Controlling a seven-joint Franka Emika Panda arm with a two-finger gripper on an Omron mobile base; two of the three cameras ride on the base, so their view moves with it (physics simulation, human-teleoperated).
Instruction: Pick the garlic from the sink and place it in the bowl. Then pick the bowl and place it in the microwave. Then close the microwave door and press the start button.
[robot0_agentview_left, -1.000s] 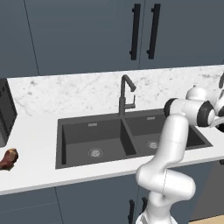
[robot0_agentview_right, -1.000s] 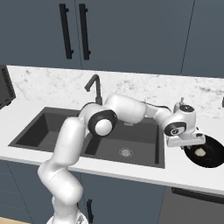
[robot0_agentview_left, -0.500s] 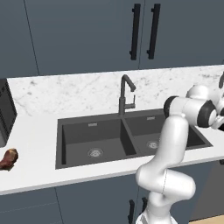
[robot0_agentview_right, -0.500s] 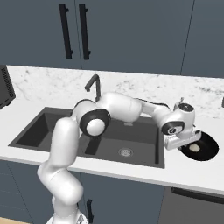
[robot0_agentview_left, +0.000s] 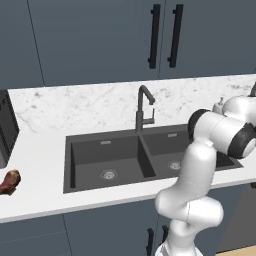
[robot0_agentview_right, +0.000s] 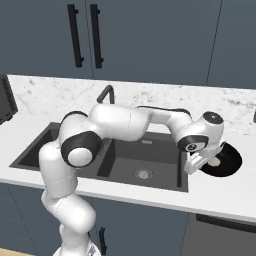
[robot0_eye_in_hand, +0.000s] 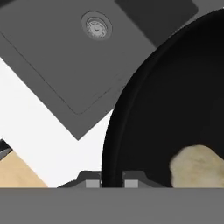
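Note:
The glossy black bowl (robot0_agentview_right: 227, 159) is held above the white counter just right of the sink (robot0_agentview_right: 125, 160). The pale cream garlic (robot0_agentview_right: 214, 162) lies inside it. My gripper (robot0_agentview_right: 197, 162) is at the bowl's left rim. In the hand view the bowl (robot0_eye_in_hand: 175, 100) takes up the right side with the garlic (robot0_eye_in_hand: 197, 168) on its floor. Its rim runs down between my two dark fingertips, and the gripper (robot0_eye_in_hand: 111, 183) is shut on that rim. The sink's basin and drain (robot0_eye_in_hand: 96, 27) lie beyond.
A dark gooseneck faucet (robot0_agentview_left: 144, 107) stands behind the two-basin sink (robot0_agentview_left: 125, 155). A brown drumstick-shaped meat piece (robot0_agentview_left: 9, 182) lies on the counter far left, near a dark appliance (robot0_agentview_left: 7, 130) cut off by the frame. Dark cabinets with black handles (robot0_agentview_left: 162, 35) hang above.
The hand and the bowl have shifted slightly up and left in the right base view. The arm's elbow has swung further left. The grip looks the same.

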